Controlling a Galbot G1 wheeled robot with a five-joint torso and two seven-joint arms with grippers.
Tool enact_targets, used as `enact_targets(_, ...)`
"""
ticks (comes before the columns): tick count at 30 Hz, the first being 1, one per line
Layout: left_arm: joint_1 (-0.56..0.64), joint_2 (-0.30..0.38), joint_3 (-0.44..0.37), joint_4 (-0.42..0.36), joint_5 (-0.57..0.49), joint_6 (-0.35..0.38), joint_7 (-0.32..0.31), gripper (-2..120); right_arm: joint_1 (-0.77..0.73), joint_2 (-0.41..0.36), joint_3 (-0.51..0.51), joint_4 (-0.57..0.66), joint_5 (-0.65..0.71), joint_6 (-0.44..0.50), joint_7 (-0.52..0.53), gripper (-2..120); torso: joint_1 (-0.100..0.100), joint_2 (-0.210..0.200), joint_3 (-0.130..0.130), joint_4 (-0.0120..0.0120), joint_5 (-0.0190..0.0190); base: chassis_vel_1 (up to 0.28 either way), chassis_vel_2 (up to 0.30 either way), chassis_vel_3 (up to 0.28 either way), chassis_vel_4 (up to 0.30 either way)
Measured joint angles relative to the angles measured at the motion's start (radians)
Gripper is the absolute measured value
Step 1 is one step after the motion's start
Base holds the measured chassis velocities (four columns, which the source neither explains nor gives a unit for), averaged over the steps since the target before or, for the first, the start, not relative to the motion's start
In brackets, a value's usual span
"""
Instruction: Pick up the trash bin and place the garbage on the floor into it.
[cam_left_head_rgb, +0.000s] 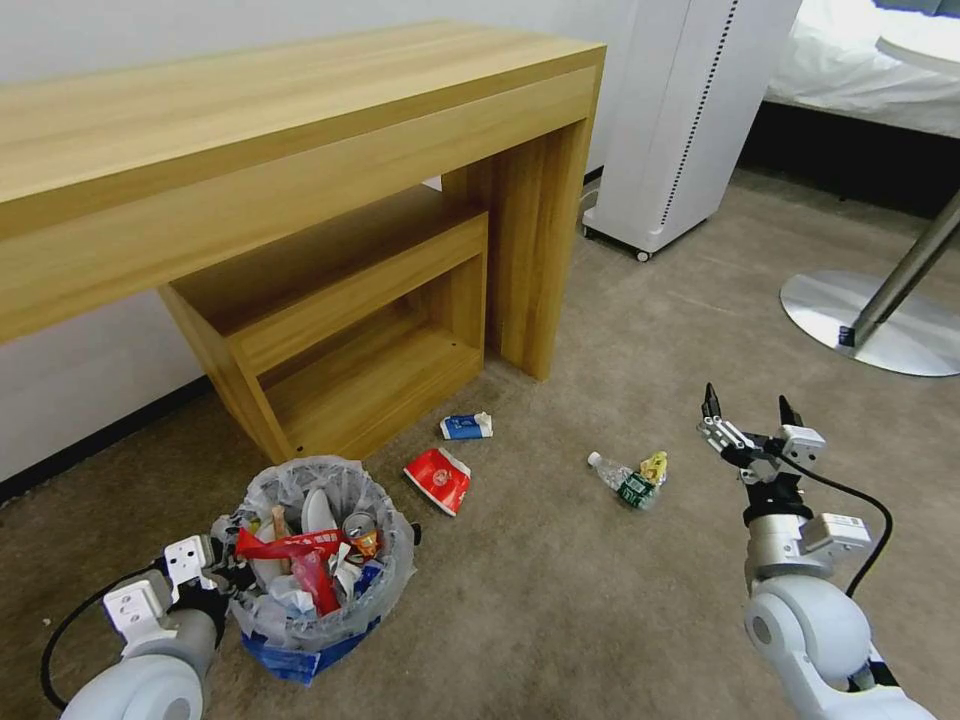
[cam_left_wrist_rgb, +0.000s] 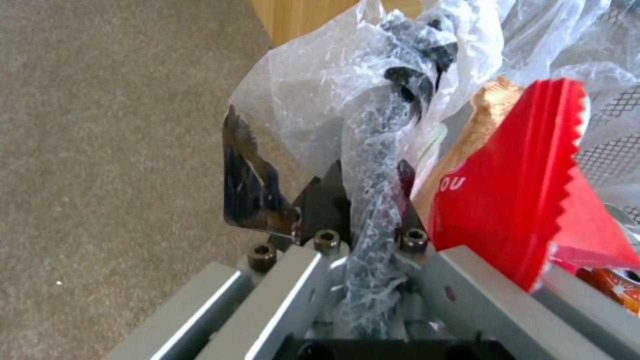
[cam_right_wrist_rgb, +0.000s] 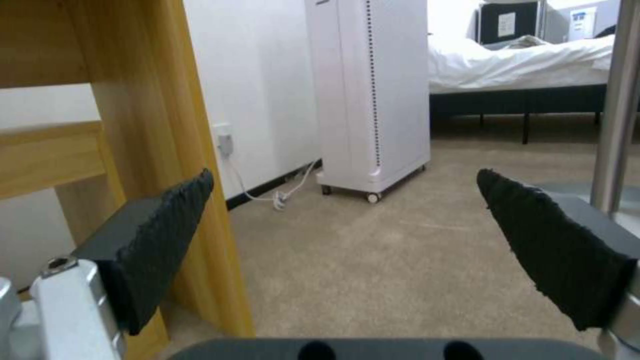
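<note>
The trash bin (cam_left_head_rgb: 318, 590), lined with a crinkly clear bag, is at the lower left on the beige floor (cam_left_head_rgb: 560, 590). My left gripper (cam_left_head_rgb: 232, 572) is shut on its near rim; in the left wrist view the gripper (cam_left_wrist_rgb: 371, 176) pinches the bag-covered rim (cam_left_wrist_rgb: 373, 150) beside a red wrapper (cam_left_wrist_rgb: 520, 190). Inside lie the red wrapper (cam_left_head_rgb: 300, 548), a small can (cam_left_head_rgb: 361, 533) and a white slipper (cam_left_head_rgb: 318, 510). On the carpet lie a red cup (cam_left_head_rgb: 438, 478), a blue-white carton (cam_left_head_rgb: 466, 426) and a clear bottle (cam_left_head_rgb: 622, 480). My right gripper (cam_left_head_rgb: 748, 412) hovers open right of the bottle, fingers (cam_right_wrist_rgb: 167, 220) spread wide.
A wooden desk (cam_left_head_rgb: 300, 150) with a low shelf unit (cam_left_head_rgb: 350, 300) stands behind the bin. A white wheeled appliance (cam_left_head_rgb: 680, 120) is at the back, a round metal table base (cam_left_head_rgb: 880, 320) at the right, a bed (cam_left_head_rgb: 870, 70) beyond. Open carpet lies between the arms.
</note>
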Motion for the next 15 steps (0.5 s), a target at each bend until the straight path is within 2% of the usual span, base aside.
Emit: enact_targets(15,-0.002,0.0,0.003,0.003,0.002,-0.001,0.0,0,0.002,-0.002,-0.007,-0.002,-0.001,0.007,-0.002,100,0.0,0.0,0.0,0.0,0.0,-0.052,0.05,0.052,-0.051)
